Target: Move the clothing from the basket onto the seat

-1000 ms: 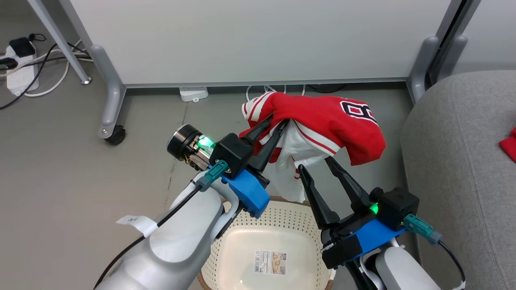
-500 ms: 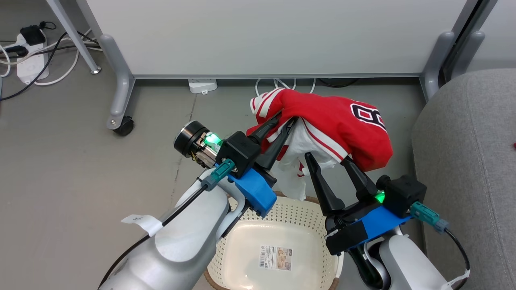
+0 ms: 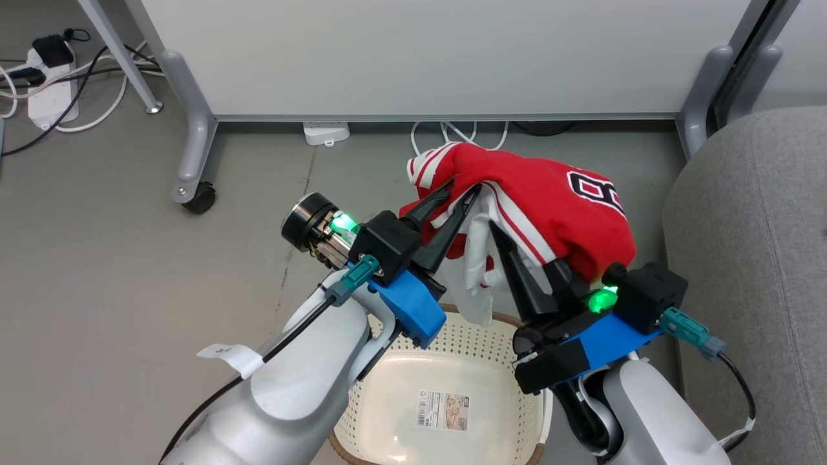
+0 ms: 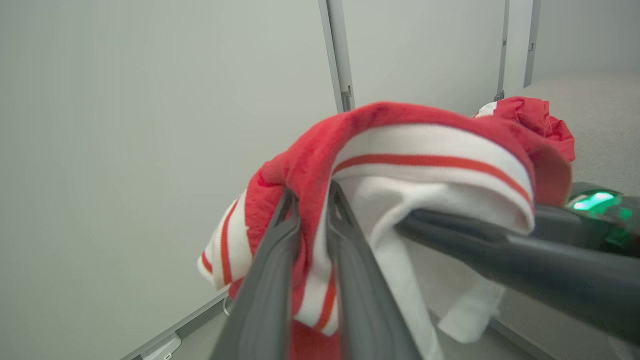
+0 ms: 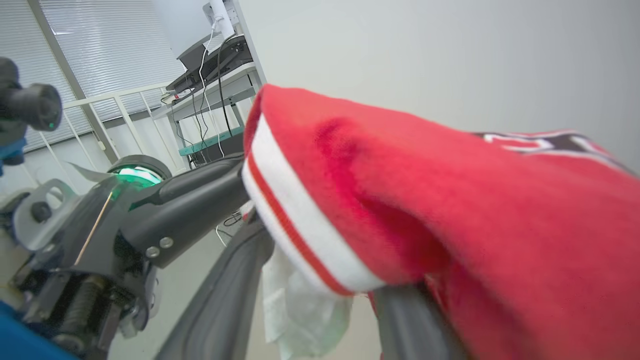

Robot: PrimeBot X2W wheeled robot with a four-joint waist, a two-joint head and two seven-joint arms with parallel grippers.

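There was one basket [image 3: 452,336]; one seat [image 3: 756,258]; one bundle of clothing [image 3: 549,200], red and white; two tools, a left tool [image 3: 462,187] and a right tool [image 3: 517,242], each with two dark fingers [image 3: 513,278]; one label [image 3: 443,410] on the basket floor; one castor [image 3: 200,197]; one white power strip [image 3: 50,103].

You had the clothing [image 3: 549,200], a red jersey with white striped trim and a black-and-white number, bunched in the air over the far rim of the basket [image 3: 478,339]. The left claw [image 3: 464,189] pinched it, and it draped across the spread fingers of the right claw [image 3: 523,248]. A white panel dangled toward the basket, which was cream, perforated and bare inside but for a label. The grey seat [image 3: 743,258] lay just to the right, apart from the jersey.
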